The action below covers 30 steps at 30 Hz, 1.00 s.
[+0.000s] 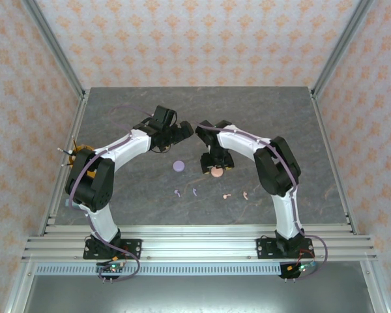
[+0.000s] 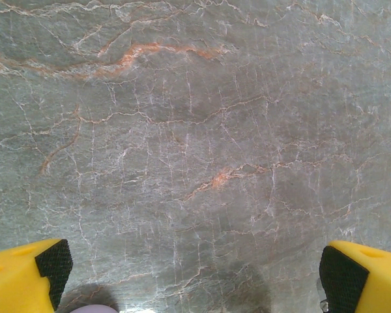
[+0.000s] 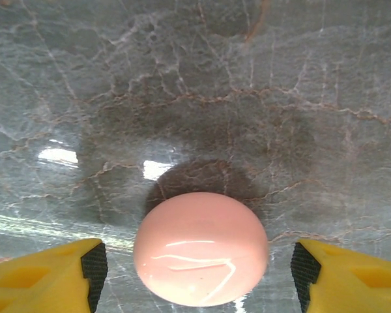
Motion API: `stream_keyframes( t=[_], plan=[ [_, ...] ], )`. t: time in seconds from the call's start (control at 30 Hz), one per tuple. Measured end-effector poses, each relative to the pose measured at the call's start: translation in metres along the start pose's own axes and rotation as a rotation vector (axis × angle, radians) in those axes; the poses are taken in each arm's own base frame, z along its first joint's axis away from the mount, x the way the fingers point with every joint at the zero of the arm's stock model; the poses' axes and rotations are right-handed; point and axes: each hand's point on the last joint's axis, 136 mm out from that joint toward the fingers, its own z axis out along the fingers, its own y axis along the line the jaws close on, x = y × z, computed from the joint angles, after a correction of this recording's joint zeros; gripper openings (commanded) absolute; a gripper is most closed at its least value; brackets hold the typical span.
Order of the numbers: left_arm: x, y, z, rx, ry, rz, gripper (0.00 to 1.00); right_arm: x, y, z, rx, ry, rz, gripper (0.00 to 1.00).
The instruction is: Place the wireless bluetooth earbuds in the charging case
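1. Top external view: two round containers, a purple case (image 1: 178, 165) and a pink case (image 1: 216, 172), both apparently closed, though small here.
2. Four earbuds lie loose on the table (image 1: 117, 117), outside the cases: two purple earbuds (image 1: 177, 193) and two pink earbuds (image 1: 227, 195).
3. Right gripper (image 3: 199, 270) — fingers spread, straddling the pink case without touching it.
4. Left gripper (image 2: 195, 274) — fingers spread wide, holding nothing.

Setting: robotics lab test cell, staged rather than lived-in. Evidence: table (image 1: 260, 117) with a grey marble-look top, boxed on three sides by flat wall panels (image 1: 202, 39) in orange-patterned paper; bare aluminium frame posts (image 1: 55, 49) at the corners; slotted aluminium rails (image 1: 195, 246) along the near edge, carrying the bolted left arm (image 1: 107, 169) and right arm (image 1: 277, 173); exposed cables (image 1: 127, 257) at the bases.
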Motion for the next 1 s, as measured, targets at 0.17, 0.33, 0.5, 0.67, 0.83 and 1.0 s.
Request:
stream_keyframes(
  t=[0.17,0.33,0.5,0.67,0.83,1.0],
  plan=[
    [0.0000,0.0000,0.0000,0.000,0.000,0.000,1.00,0.0020,-0.0020,0.0089,0.017,0.023,-0.006,0.72],
    [-0.0001,-0.0001,0.0000,0.000,0.000,0.000,1.00,0.0011,-0.0020,0.0100,0.020,0.027,-0.005,0.69],
    [0.0000,0.0000,0.0000,0.000,0.000,0.000,1.00,0.0002,-0.0014,0.0104,0.021,0.028,-0.004,0.64],
    [-0.0001,-0.0001,0.0000,0.000,0.000,0.000,1.00,0.0002,-0.0015,0.0104,0.023,0.027,0.009,0.60],
    [0.0000,0.0000,0.0000,0.000,0.000,0.000,1.00,-0.0001,-0.0035,0.0102,0.042,0.020,0.045,0.58],
    [0.0001,0.0001,0.0000,0.000,0.000,0.006,1.00,-0.0014,-0.0094,0.0101,0.060,0.015,0.118,0.58]
  ],
)
